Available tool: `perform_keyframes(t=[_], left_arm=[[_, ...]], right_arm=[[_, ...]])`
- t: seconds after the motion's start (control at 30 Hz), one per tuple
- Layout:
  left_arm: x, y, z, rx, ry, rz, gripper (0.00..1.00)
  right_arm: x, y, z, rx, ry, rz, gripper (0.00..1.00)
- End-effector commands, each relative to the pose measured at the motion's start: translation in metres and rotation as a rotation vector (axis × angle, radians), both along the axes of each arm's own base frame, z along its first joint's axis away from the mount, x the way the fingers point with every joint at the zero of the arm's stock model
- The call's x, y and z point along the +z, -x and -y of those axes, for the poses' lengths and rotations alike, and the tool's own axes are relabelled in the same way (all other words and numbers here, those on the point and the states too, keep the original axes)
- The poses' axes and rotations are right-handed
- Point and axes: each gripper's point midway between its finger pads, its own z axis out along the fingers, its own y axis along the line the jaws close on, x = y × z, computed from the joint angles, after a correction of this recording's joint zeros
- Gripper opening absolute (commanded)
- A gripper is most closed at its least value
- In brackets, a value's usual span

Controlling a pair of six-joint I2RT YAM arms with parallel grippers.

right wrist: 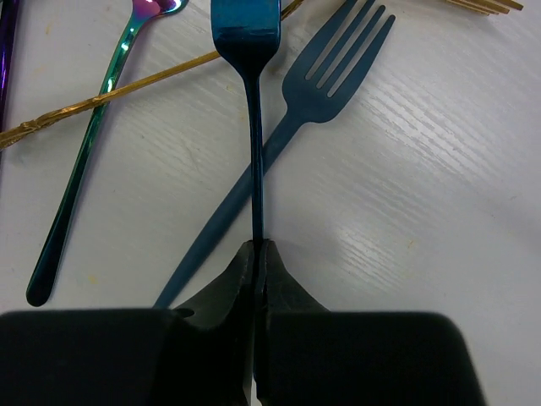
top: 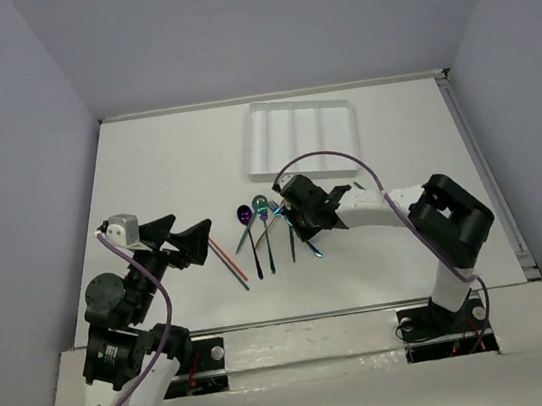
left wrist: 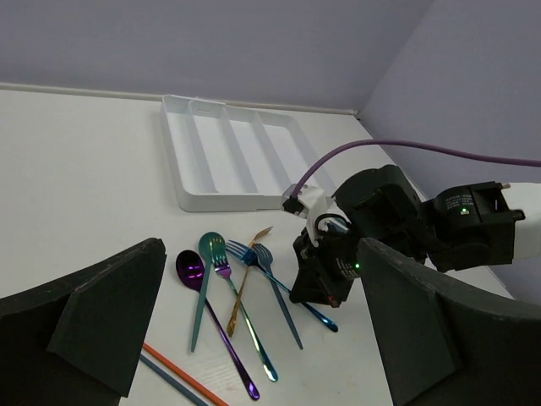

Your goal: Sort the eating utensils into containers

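Our right gripper clamps the blue fork by its slim handle, which may swivel loose or drag the crossed fork.

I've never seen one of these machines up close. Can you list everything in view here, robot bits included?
tray: one, white, long empty compartments, far side of the table
spoons: two, purple and teal, side by side mid-table
rainbow fork: one, purple fading to teal, beside the spoons
gold fork: one, among the other forks; more gold tines at the right wrist view's top edge
blue forks: two, one pinched in the right gripper, one lying crossed beneath it
chopsticks: two, orange and teal, nearest the left gripper
cables: two, purple, looping off the robot
left gripper: black, open, holding nothing
right gripper: black, shut on a blue fork's handle
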Motion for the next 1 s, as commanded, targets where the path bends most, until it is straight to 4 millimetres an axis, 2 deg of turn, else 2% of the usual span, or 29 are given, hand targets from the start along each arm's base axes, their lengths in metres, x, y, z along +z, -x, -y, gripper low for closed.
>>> perform_keyframes(t=[0.0,0.1,0.13,0.2,0.23,0.33,0.4,0.57,0.6,0.63,0.67,0.73,0.77,0.8,0.87,0.9,0.93,0.97], left_arm=[[0.004,-0.004,0.002,-0.003,0.0,0.029,0.99],[0.005,-0.004,0.002,-0.003,0.0,0.029,0.99],[0.004,-0.004,0.002,-0.003,-0.001,0.028,0.99],[0.004,-0.004,0.002,-0.003,-0.001,0.028,0.99],[0.005,-0.004,0.001,-0.003,0.0,0.031,0.99],[0.005,-0.003,0.002,-0.004,0.0,0.032,0.99],[0.005,-0.003,0.002,-0.004,0.0,0.032,0.99],[0.005,-0.003,0.002,-0.006,0.001,0.034,0.99],[0.005,-0.003,0.002,-0.006,0.001,0.034,0.99],[0.005,-0.003,0.002,-0.006,0.003,0.034,0.99],[0.005,-0.003,0.002,-0.006,0.003,0.034,0.99],[0.006,-0.002,0.002,-0.007,0.002,0.038,0.99],[0.007,-0.002,0.002,-0.009,0.003,0.041,0.99],[0.008,-0.001,0.002,-0.009,0.004,0.044,0.99],[0.007,-0.001,0.002,-0.013,0.003,0.044,0.99],[0.008,0.0,0.002,-0.013,0.005,0.048,0.99],[0.007,-0.001,0.002,-0.013,0.004,0.046,0.99],[0.007,-0.001,0.003,-0.015,0.003,0.044,0.99]], right_arm=[[0.025,-0.011,-0.013,0.028,-0.05,0.065,0.0],[0.04,-0.012,-0.013,0.039,-0.069,0.095,0.0],[0.053,-0.012,-0.013,0.039,-0.09,0.117,0.0],[0.067,-0.012,-0.013,0.043,-0.111,0.143,0.0],[0.084,-0.013,-0.013,0.041,-0.141,0.173,0.0],[0.116,-0.017,-0.011,0.025,-0.19,0.246,0.0],[0.129,-0.021,-0.01,0.012,-0.218,0.272,0.0],[0.157,-0.071,0.019,-0.149,-0.267,0.343,0.0],[0.157,-0.09,0.036,-0.219,-0.257,0.357,0.0],[0.167,-0.103,0.04,-0.255,-0.27,0.383,0.0],[0.166,-0.121,0.057,-0.321,-0.258,0.393,0.0],[0.17,-0.142,0.073,-0.387,-0.257,0.423,0.0],[0.17,-0.161,0.089,-0.442,-0.242,0.438,0.0],[0.179,-0.168,0.097,-0.468,-0.249,0.459,0.0],[0.164,-0.187,0.108,-0.499,-0.233,0.436,0.0],[0.17,-0.199,0.112,-0.515,-0.245,0.447,0.0],[0.166,-0.208,0.123,-0.541,-0.238,0.443,0.0],[0.149,-0.217,0.123,-0.54,-0.226,0.414,0.0]])
